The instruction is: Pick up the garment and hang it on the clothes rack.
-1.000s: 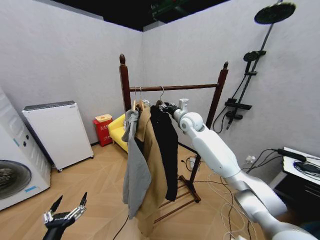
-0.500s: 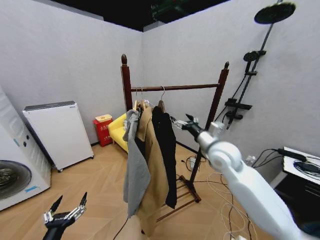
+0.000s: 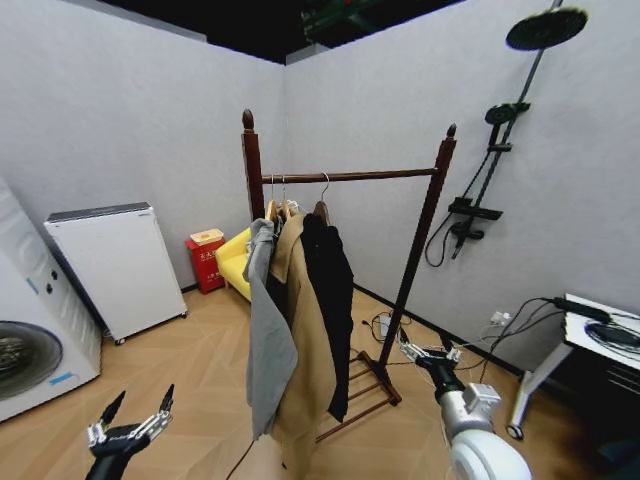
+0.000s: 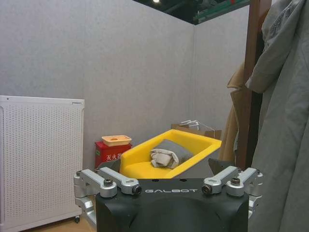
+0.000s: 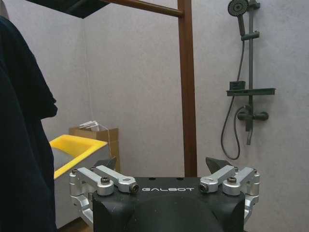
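Black jacket hangs on the wooden clothes rack at frame centre, rightmost of three, touching the tan coat; grey garment on the left. Right gripper sits low at lower right, jaws wide, empty, apart from the jacket. Left gripper parked at lower left, jaws wide, empty.

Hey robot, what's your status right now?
Both grippers open and low: left, right. Black jacket hangs on the clothes rack, beside tan coat. Nothing blocking.
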You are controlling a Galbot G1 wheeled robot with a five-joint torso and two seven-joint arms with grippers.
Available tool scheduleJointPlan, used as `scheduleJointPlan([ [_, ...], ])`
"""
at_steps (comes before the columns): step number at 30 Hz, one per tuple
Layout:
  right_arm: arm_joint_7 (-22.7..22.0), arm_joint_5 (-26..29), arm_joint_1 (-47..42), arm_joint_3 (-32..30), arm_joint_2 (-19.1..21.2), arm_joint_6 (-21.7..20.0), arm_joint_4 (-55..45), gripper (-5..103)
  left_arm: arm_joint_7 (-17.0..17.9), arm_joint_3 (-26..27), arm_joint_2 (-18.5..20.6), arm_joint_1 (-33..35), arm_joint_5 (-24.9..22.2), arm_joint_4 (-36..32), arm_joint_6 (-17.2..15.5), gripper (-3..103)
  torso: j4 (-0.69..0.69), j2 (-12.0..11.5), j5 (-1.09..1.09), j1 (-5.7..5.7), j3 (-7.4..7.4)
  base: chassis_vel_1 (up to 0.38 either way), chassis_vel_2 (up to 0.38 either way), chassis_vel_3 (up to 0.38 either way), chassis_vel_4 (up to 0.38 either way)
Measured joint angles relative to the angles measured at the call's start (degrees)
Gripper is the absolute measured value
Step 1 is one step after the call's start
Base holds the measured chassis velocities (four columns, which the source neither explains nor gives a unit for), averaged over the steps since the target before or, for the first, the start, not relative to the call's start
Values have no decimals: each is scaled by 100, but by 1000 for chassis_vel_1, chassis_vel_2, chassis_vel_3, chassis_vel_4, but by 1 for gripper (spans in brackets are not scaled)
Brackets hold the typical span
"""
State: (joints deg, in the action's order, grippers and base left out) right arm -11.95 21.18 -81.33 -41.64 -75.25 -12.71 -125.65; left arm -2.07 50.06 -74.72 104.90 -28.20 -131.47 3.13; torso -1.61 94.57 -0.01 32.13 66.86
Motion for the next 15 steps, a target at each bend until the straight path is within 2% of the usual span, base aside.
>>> scheduleJointPlan([
  [15, 18, -54, 2, -135, -96, -107, 8, 100, 0, 0, 0, 0, 0, 0, 0, 100, -1, 0, 0, 0, 0, 0, 0, 0, 0],
])
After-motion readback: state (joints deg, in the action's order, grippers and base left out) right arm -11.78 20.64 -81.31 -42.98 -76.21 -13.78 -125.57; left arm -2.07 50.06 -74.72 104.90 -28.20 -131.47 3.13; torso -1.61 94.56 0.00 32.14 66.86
